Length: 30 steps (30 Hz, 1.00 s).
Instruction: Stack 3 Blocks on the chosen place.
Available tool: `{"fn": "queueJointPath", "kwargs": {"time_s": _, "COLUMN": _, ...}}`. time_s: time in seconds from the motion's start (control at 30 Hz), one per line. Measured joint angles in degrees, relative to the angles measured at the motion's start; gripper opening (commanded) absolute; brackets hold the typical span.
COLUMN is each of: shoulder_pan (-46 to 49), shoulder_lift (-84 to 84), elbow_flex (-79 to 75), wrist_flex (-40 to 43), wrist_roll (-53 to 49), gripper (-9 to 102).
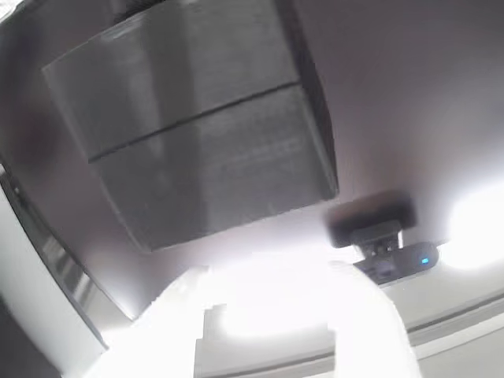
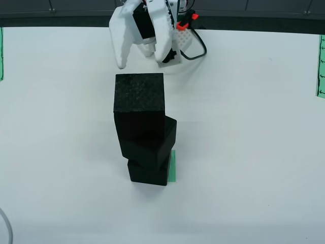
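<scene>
In the overhead view a white table (image 2: 254, 152) carries green striped strips at the left edge (image 2: 1, 53) and right edge (image 2: 321, 66), and a black cable (image 2: 198, 48) loops near the white gripper (image 2: 144, 56) at top centre. Its fingers hang spread apart, holding nothing, just above the tower. Three matte black blocks stand stacked at frame centre: top (image 2: 139, 91), middle (image 2: 147, 137), bottom (image 2: 148, 173), each twisted slightly off the others. A sliver of green patch (image 2: 173, 166) peeks out beside the bottom one. The other view shows block faces (image 1: 213, 134) close up, with fine layer lines
</scene>
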Motion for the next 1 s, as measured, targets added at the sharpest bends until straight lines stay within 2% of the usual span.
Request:
{"fn": "queueJointPath", "kwargs": {"time_s": 0.27, "shoulder_pan": -1.05, "shoulder_lift": 7.03, "elbow_flex": -1.23, "wrist_flex": 7.29, "wrist_roll": 26.28, "gripper": 0}}
{"fn": "queueJointPath", "kwargs": {"time_s": 0.53, "shoulder_pan": -1.67, "shoulder_lift": 11.43, "elbow_flex": -9.14, "wrist_flex": 29.62, "wrist_roll": 51.68, "gripper": 0}}
{"fn": "queueJointPath", "kwargs": {"time_s": 0.63, "shoulder_pan": -2.81, "shoulder_lift": 13.01, "elbow_flex": -9.67, "wrist_flex": 37.09, "wrist_roll": 55.28, "gripper": 0}}
{"fn": "queueJointPath", "kwargs": {"time_s": 0.73, "shoulder_pan": -2.81, "shoulder_lift": 14.85, "elbow_flex": -9.32, "wrist_flex": 41.04, "wrist_roll": 57.74, "gripper": 0}}
{"fn": "queueJointPath", "kwargs": {"time_s": 1.0, "shoulder_pan": -3.52, "shoulder_lift": 21.53, "elbow_flex": -1.58, "wrist_flex": 44.21, "wrist_roll": 62.31, "gripper": 0}}
